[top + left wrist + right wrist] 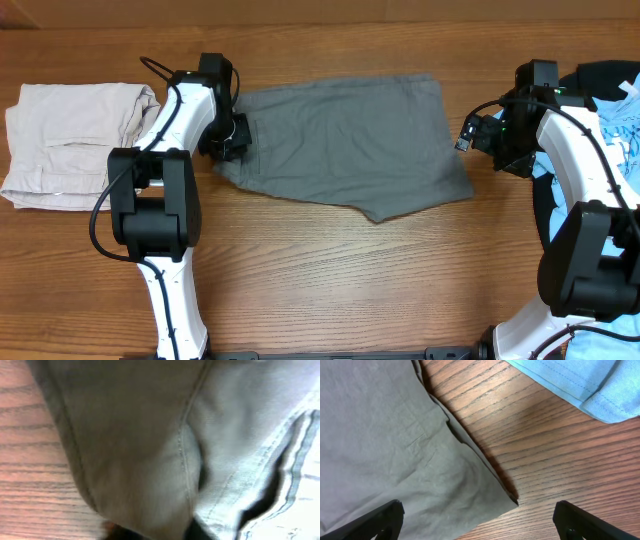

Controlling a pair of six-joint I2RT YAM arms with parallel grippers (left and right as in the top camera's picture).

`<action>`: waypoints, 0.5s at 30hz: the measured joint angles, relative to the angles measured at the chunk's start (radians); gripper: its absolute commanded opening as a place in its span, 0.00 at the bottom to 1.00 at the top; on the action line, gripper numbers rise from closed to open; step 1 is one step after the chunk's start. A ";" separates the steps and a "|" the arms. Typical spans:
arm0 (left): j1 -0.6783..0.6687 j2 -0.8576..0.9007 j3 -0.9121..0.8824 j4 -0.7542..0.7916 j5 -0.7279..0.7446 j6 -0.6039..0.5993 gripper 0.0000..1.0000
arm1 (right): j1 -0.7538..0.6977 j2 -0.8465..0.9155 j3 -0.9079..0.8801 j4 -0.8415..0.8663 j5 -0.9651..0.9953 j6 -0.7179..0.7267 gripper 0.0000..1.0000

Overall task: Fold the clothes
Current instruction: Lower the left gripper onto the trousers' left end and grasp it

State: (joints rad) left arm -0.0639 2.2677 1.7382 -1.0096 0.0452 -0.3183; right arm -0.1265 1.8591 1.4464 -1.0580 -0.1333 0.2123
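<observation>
1. A grey-green cotton garment with stitched seams point(350, 140) is spread in one broad layer in the middle of the brown wooden table point(350, 290). It is judged to be laid flat so that an edge can be lifted and folded over.
2. The left gripper point(228, 140) is set at the garment's left edge. In the left wrist view the cloth fills almost the whole frame and the fingertips show at the bottom edge with cloth between them, so the jaws are judged to be closing on the fabric.
3. The right gripper point(477, 510) is poised over the garment's right-hand corner, where cloth gives way to bare wood. Its two black fingers point(385, 520) are spread wide with nothing between them — a placement judged to line the corner up for a grasp.
4. A folded beige fabric garment point(70, 140) lies at the table's left end, just beside the left arm; it is judged to be a finished piece set aside.
5. A heap of light blue and black clothing point(615, 120) is seen at the right edge, behind the right arm. It is kept apart from the spread garment — judged to be work waiting its turn.
</observation>
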 measured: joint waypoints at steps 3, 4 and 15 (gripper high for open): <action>-0.002 0.005 0.017 -0.021 0.007 0.016 0.04 | 0.000 0.000 0.000 0.000 0.000 0.000 1.00; -0.002 0.009 0.027 -0.033 0.007 0.019 0.04 | 0.000 0.000 0.000 0.000 0.000 0.000 1.00; -0.002 0.039 0.294 -0.261 -0.042 0.066 0.05 | 0.000 0.000 0.000 0.000 0.000 0.000 1.00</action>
State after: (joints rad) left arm -0.0658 2.3062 2.0323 -1.2709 0.0029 -0.2520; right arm -0.1265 1.8591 1.4464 -1.0580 -0.1329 0.2127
